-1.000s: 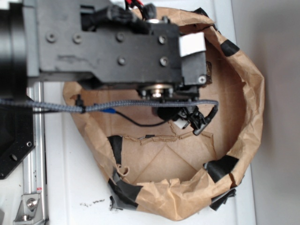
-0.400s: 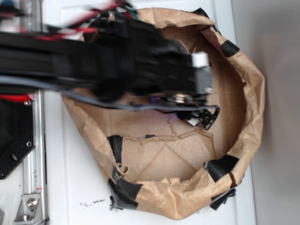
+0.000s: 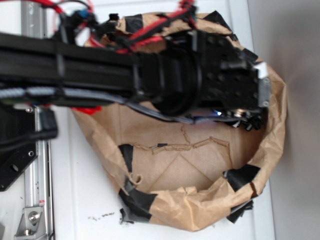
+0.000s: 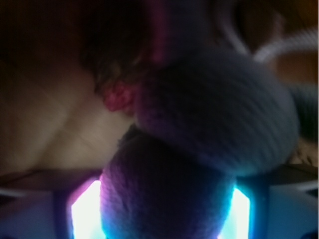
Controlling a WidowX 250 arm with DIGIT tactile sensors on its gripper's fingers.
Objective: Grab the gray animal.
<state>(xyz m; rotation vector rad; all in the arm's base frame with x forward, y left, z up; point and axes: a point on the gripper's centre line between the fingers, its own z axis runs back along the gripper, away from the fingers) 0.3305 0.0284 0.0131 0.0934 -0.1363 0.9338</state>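
White bench (image 3: 80,200) carries a crumpled brown paper bag (image 3: 200,215), rolled down into a low ring and patched with strips of black tape (image 3: 142,202). A metal rail (image 3: 35,190) runs along the left edge of the exterior view. The black robot arm (image 3: 100,65) reaches in from the left across the upper half of the bag, wrapped in red wires (image 3: 150,40) and a gray braided cable (image 3: 25,93). Its far end sits just inside the bag's right wall, and the hand (image 3: 245,120) hangs below it there, mostly hidden by the arm's body in that view.

From the wrist view, the gray animal (image 4: 199,124) fills most of the picture, blurred by closeness. Its fuzzy gray body bulges in two rounded masses, the lower one sitting between the two lit fingers (image 4: 84,214) at the bottom corners, which glow white with pink and cyan fringes. A pink-lined ear (image 4: 162,35) rises at the top, and a thin whitish loop cord (image 4: 279,47) curves at the upper right. A dark rough lump (image 4: 112,64) with a reddish patch lies just behind the animal to the left, on the pale brown paper floor.

The fingers stand on either side of the animal's lower body, pressed against it or very nearly so; whether they are actually clamped on it cannot be told.
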